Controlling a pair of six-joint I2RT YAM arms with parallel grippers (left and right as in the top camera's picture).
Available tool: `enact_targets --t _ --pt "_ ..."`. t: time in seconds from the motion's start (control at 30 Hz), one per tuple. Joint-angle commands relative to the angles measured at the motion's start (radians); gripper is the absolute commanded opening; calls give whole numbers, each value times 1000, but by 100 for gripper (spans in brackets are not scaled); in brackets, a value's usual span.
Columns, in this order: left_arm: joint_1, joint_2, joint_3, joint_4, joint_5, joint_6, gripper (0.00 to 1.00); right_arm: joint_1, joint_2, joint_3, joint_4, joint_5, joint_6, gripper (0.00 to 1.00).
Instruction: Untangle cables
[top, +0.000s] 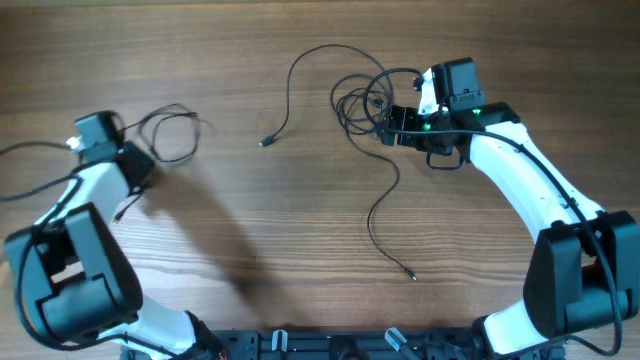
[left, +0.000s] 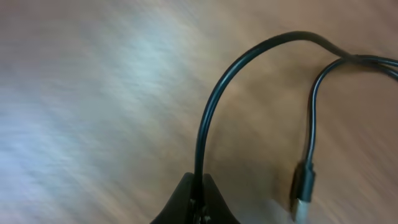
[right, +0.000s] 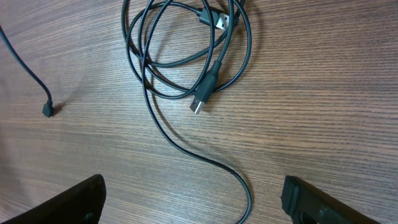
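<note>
A looped thin black cable (top: 172, 135) lies at the left of the table. My left gripper (top: 133, 168) is shut on it; the left wrist view shows the cord (left: 208, 112) rising from my closed fingertips (left: 198, 202), with a silver-tipped plug (left: 303, 190) beside them. A tangle of black cables (top: 362, 100) lies at upper centre, with one strand running down to a plug (top: 411, 275) and another to a plug (top: 265, 142). My right gripper (top: 392, 125) is open just right of the tangle; in its wrist view the coils (right: 186, 56) lie ahead of the spread fingers (right: 196, 199).
The wooden table (top: 300, 230) carries nothing else. The arm bases stand at the front left (top: 70, 290) and front right (top: 570, 290). A thicker black robot wire (top: 30, 190) runs off the left edge.
</note>
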Motion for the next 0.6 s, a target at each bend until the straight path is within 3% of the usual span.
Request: enact_targets --t 0.0,0.13,0.17,0.2,0.27,0.3,0.5,0.57 --pt "95 13 -5 -6 16 8 4 2 20 -11 2 -3 -13 93" --pt "140 13 -4 22 55 15 4 2 20 -11 4 -3 -13 93" --pt "141 13 -1 37 55 36 16 2 20 -11 6 -3 -13 93" --pt "141 7 16 34 55 39 61 2 20 -11 6 -3 -13 94" --pt "141 -20 63 -2 55 38 95 2 20 -11 6 -3 -14 94" --pt "141 -39 89 -19 55 38 100 2 20 -11 6 -3 -13 94" --pt "141 -204 227 -82 107 23 100 2 20 -11 14 -3 -13 94" --pt "141 -258 229 -85 171 -48 100 2 20 -11 17 -3 -13 95"
